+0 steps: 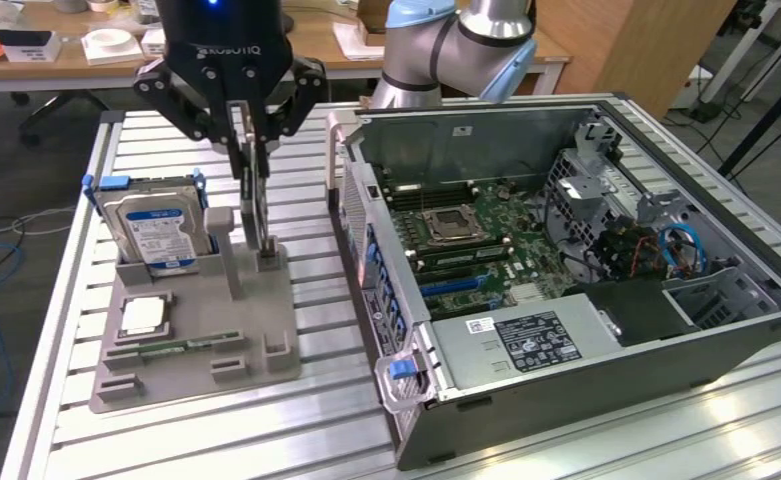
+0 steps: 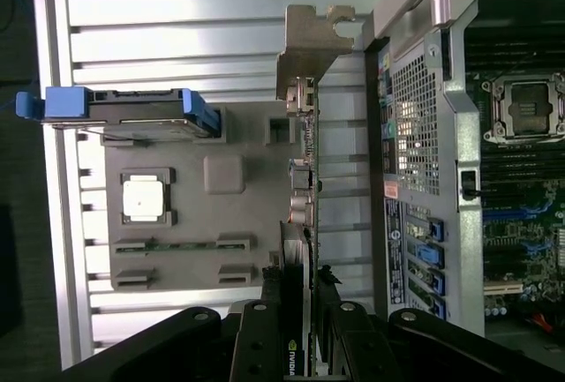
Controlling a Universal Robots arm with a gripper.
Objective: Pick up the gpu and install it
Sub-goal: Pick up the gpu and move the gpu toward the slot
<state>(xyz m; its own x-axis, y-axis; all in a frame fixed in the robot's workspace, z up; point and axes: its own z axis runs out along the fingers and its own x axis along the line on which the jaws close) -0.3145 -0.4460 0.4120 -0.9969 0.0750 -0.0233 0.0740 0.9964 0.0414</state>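
The slatted counter (image 1: 323,420) carries an open computer case (image 1: 524,420) on the right of the exterior view and a grey holder (image 1: 197,370) at lower left. Above the holder, the claw (image 1: 249,165) is pinched narrow on the gpu (image 1: 262,228), which stands on edge with its lower end at the holder's slot; whether it has cleared the slot I cannot tell. The lift looks best done straight up with the card kept vertical and the grip square across its top edge, because the hard drive (image 1: 161,235) stands just beside it and any tilt could bind it in the slot.
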